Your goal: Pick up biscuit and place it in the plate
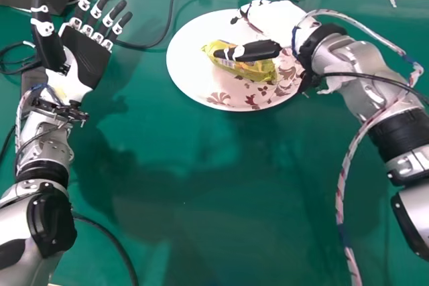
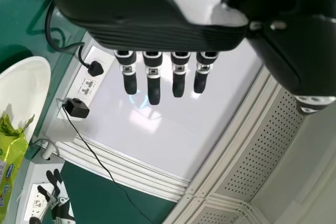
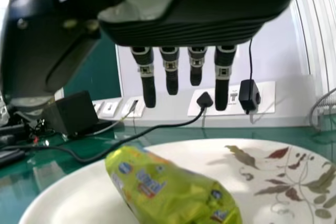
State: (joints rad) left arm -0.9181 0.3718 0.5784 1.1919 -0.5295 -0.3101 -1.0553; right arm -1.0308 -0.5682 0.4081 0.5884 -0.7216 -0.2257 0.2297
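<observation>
Over the right part of the patterned white plate (image 1: 191,37), the right robot hand (image 1: 276,21) is open, fingers extended; below its thumb, the yellow-green biscuit packet (image 1: 249,71) lies on the plate; the plate rests on the green desk (image 1: 194,185); farther left, the left robot hand (image 1: 86,57) is open, palm up, near a black cable (image 1: 170,15).

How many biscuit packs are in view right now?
1: the yellow-green biscuit pack lies on the plate, with the right hand partly over it in the head view. Something behind that hand could be hidden.
</observation>
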